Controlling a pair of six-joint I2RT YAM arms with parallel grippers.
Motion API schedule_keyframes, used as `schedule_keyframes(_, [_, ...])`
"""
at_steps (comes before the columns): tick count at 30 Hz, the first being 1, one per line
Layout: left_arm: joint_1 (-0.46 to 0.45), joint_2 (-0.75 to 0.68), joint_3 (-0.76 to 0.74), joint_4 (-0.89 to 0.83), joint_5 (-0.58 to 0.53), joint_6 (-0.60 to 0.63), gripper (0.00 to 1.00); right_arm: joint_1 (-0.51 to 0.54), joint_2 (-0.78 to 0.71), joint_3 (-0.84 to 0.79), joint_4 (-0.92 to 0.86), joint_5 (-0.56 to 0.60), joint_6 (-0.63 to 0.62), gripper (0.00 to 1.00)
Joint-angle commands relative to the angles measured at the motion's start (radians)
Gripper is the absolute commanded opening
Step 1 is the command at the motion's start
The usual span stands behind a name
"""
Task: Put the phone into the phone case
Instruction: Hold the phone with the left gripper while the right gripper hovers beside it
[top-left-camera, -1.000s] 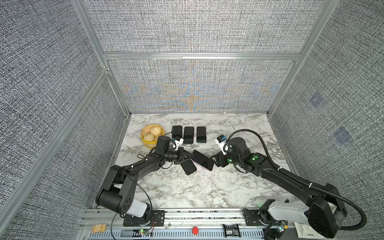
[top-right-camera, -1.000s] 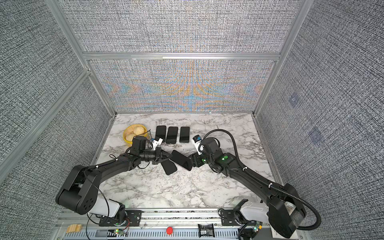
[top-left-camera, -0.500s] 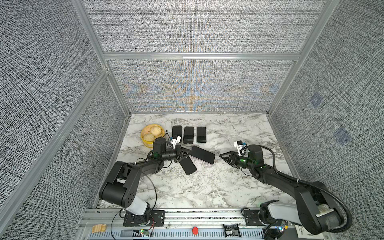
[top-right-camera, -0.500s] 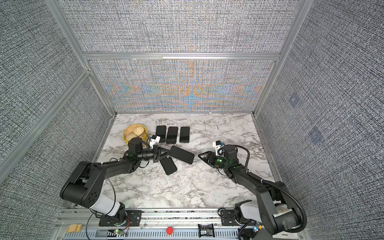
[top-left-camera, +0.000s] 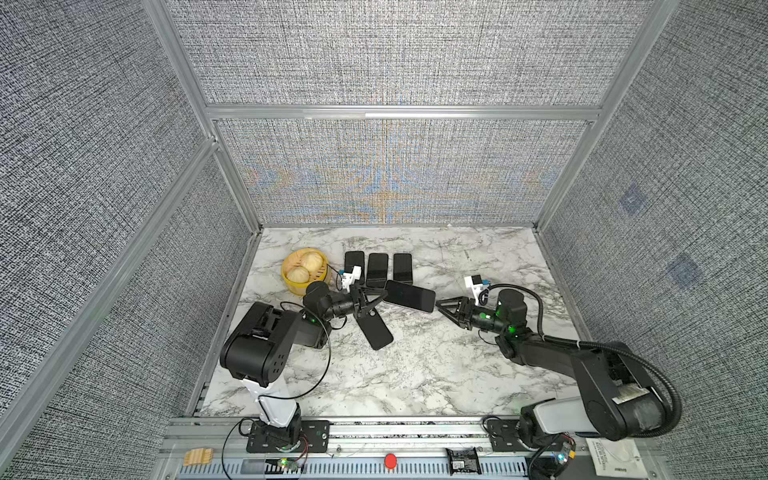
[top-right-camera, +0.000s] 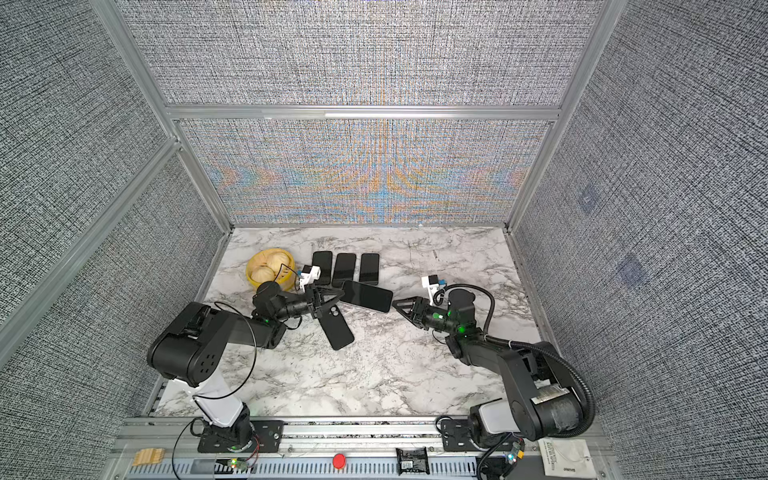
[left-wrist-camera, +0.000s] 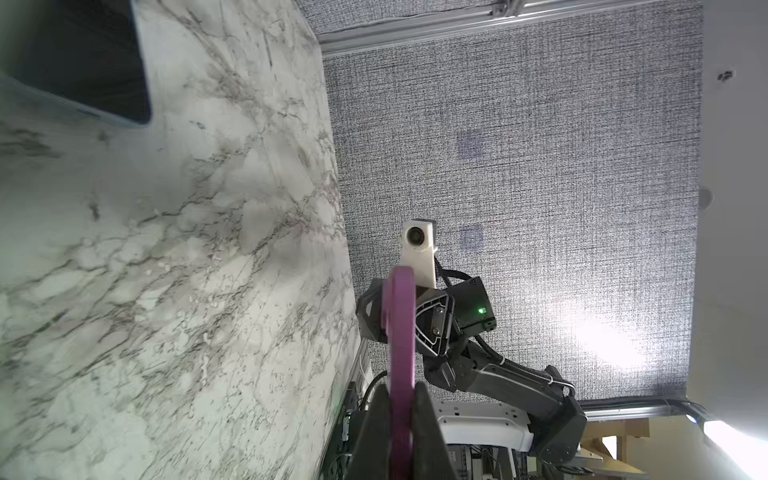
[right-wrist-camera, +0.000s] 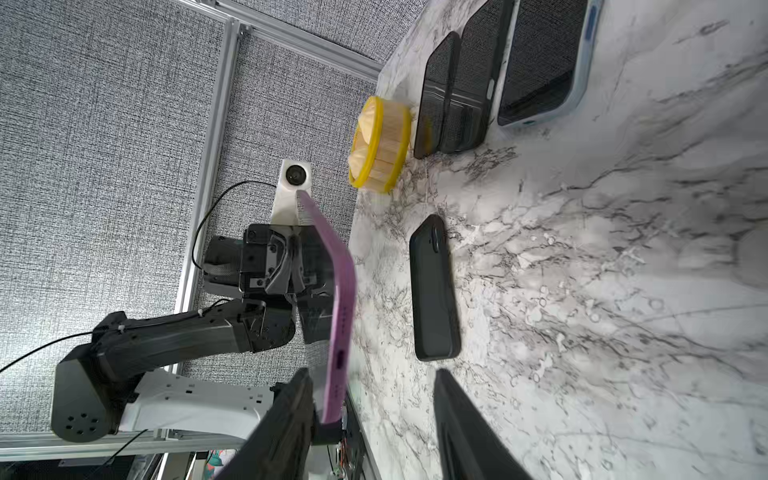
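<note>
My left gripper (top-left-camera: 379, 297) (left-wrist-camera: 401, 388) is shut on one end of the phone (top-left-camera: 409, 296) (top-right-camera: 368, 296), a slab with a black screen and a purple rim (right-wrist-camera: 340, 291), and holds it level above the table. The right gripper (top-left-camera: 441, 308) (right-wrist-camera: 372, 374) is open at the phone's free end. One finger (right-wrist-camera: 291, 407) lies against the purple rim and the other stands well off it. Below the held phone, the black phone case (top-left-camera: 376, 330) (right-wrist-camera: 434, 291) lies flat on the marble with its camera cut-out towards the left arm.
Three cased phones (top-left-camera: 377, 268) lie in a row at the back, close behind the left gripper. A yellow steamer basket (top-left-camera: 291, 282) with buns sits to their left. Grey fabric walls enclose the marble table (top-left-camera: 415, 374) on three sides.
The right gripper drew back to the right, off the phone, then returned to its free end with narrower jaws. The left gripper lifted the phone slightly towards the back.
</note>
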Motion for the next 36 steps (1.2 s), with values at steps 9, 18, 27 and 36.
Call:
schedule_keyframes(9, [0.002,-0.014,-0.014,0.080,0.005,-0.013,0.00,0.001,0.171,0.023,0.378,-0.077,0.214,0.40])
schedule_keyframes(18, [0.002,-0.015,-0.016,0.079,0.006,-0.009,0.00,-0.029,0.094,0.015,0.257,-0.069,0.169,0.43])
schedule_keyframes(27, [0.003,-0.016,-0.015,0.080,0.008,-0.008,0.00,-0.015,-0.024,0.048,0.003,-0.042,0.042,0.50])
schedule_keyframes(36, [0.002,-0.029,-0.022,0.080,0.009,-0.013,0.00,0.037,0.022,0.073,0.059,-0.024,0.080,0.48])
